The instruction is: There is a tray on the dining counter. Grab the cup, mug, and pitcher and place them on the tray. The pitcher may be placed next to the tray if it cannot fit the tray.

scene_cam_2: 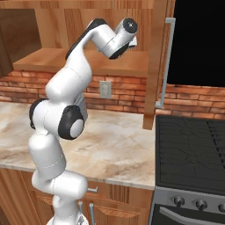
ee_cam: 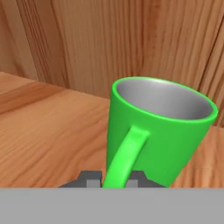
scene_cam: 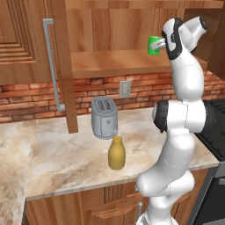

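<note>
A: While the mug (ee_cam: 162, 127) sits tilted above a wooden shelf (ee_cam: 48, 131) in the hand view, its loop handle (ee_cam: 127, 155) runs down toward 6 o'clock and passes between the two dark fingertips (ee_cam: 89, 180); the jaws stand nearly together, clamped on that handle. In the left base view the mug (scene_cam: 154, 45) appears at 9 o'clock of the gripper (scene_cam: 163, 43), high in the open cabinet recess.

B: How should this step be carried out well?

A: By judgement, the lift out of the recess should be slow and straight back, with the mug kept from swinging on its thin handle and clear of the shelf's edge and the cabinet wall (ee_cam: 131, 39).

B: And the count?

A: One mug. One pitcher (scene_cam: 117, 153), upright on the tabletop (scene_cam: 52, 154), just beside one grey toaster (scene_cam: 104, 117) that lies at its 12 o'clock. One wall outlet (scene_cam: 125, 89) on the brick. One stove (scene_cam_2: 193, 145) at 3 o'clock in the right base view. One arm (scene_cam_2: 66, 118).
</note>
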